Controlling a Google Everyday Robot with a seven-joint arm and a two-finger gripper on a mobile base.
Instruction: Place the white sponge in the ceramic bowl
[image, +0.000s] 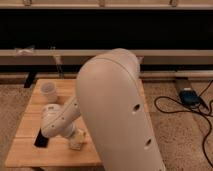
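The white sponge (77, 140), a small off-white block, lies on the wooden table (30, 116) near its front edge. My gripper (71, 134) is low over the table at the end of the white forearm (56, 121), right above the sponge's back part and mostly covered by the arm. The arm's big white shell (117, 107) fills the middle of the camera view and hides the right part of the table. The ceramic bowl is hidden.
A small white cup (48, 90) stands at the back left of the table. A black phone (40, 139) lies at the front left, next to the forearm. Black cables and a blue box (189, 96) lie on the floor at the right.
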